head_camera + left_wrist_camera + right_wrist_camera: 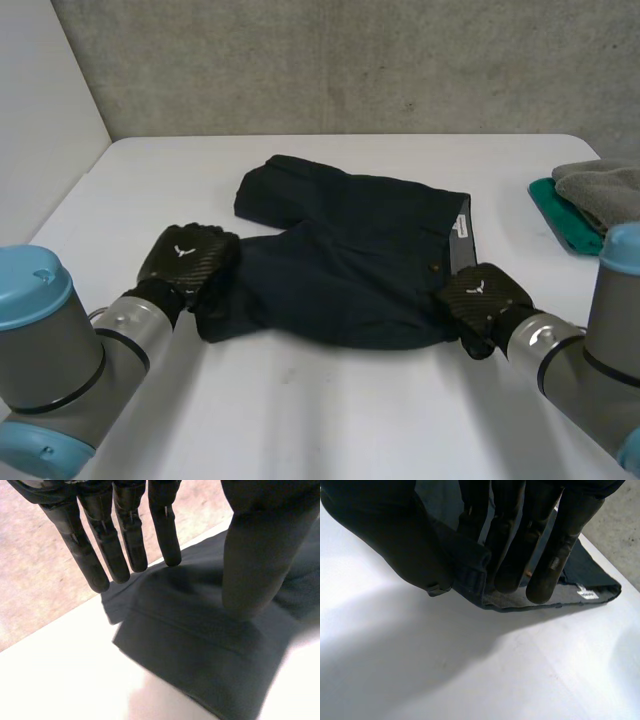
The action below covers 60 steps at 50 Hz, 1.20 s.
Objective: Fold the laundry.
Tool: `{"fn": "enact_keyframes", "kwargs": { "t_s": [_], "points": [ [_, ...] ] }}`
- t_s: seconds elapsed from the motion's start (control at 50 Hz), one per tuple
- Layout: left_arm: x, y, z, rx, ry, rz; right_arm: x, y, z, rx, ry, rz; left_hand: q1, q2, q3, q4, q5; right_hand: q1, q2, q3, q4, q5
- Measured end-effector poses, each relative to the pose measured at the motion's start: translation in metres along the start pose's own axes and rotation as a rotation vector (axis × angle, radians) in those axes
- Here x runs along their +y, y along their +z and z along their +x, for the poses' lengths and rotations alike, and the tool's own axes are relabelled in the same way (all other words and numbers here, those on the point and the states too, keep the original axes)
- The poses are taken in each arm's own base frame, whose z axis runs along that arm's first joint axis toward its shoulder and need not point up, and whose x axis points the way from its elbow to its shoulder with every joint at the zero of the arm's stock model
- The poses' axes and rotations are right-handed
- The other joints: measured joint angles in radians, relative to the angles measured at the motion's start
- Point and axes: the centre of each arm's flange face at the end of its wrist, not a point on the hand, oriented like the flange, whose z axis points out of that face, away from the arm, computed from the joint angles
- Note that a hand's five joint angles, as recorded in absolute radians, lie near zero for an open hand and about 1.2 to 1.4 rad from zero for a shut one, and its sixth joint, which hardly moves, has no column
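Note:
Dark navy shorts (350, 250) lie spread out on the white table (330, 410), waistband toward the right. My left hand (188, 258) is over the near left leg hem. In its wrist view the left hand (131, 535) holds its fingers straight above the shorts' hem (200, 645), with the thumb (255, 555) apart from them and nothing gripped. My right hand (482, 295) is at the near corner of the waistband. There the right hand (385, 535) pinches the waistband edge (605, 587) between thumb and fingers, lifting it slightly off the table.
A stack of folded grey and green cloths (590, 200) sits at the table's right edge. A concrete wall (350, 60) runs behind the table and a white panel (40, 110) stands at the left.

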Motion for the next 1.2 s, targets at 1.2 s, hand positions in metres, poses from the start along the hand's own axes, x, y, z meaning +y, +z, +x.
{"fn": "enact_keyframes", "kwargs": {
  "t_s": [1.2],
  "points": [
    [0.045, -0.015, 0.016, -0.008, -0.069, -0.204, 0.017, 0.0, -0.007, 0.025, 0.004, 0.007, 0.216, 0.204, 0.195, 0.2, 0.203, 0.0, 0.0, 0.0, 0.0, 0.0]
  ]
}}
